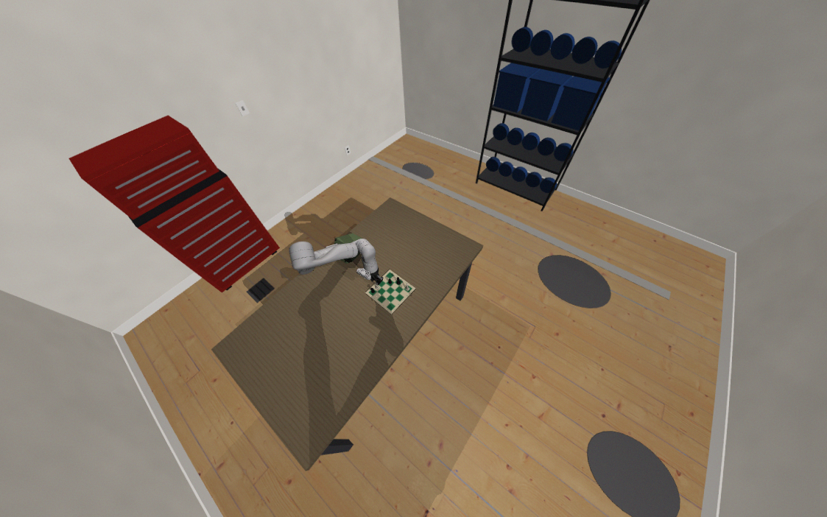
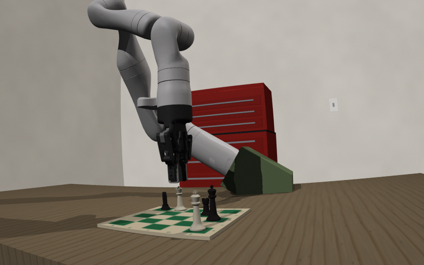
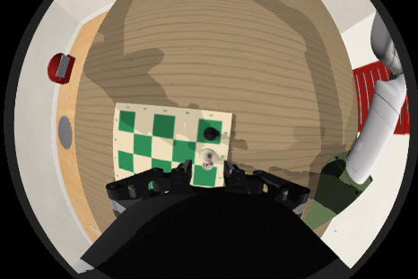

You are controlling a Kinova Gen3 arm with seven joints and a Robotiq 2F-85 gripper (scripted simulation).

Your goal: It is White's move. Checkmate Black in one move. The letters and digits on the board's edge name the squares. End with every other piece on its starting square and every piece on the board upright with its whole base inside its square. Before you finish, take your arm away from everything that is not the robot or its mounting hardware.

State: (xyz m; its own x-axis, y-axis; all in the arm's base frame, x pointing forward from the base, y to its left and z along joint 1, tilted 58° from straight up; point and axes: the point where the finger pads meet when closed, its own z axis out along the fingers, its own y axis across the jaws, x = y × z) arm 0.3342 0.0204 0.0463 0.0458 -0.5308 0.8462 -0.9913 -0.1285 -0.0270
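A small green and cream chessboard [image 2: 173,221] lies on the wooden table; it also shows in the top view [image 1: 391,292]. My gripper [image 2: 173,179] hangs fingers-down just above a white queen [image 2: 180,198] at the board's far edge, partly open and empty. In the wrist view the white queen [image 3: 208,154] stands between my fingertips, with a black piece [image 3: 209,133] one square beyond it. A slim black piece [image 2: 165,201] stands left of the queen. A white king [image 2: 196,211] stands at the near edge. A black rook [image 2: 205,206] and a black king [image 2: 213,203] stand to the right. All are upright.
The arm's green base block [image 2: 256,171] sits on the table behind the board. A red tool cabinet [image 2: 233,128] stands against the wall behind. A black shelf rack [image 1: 551,96] with blue items stands across the room.
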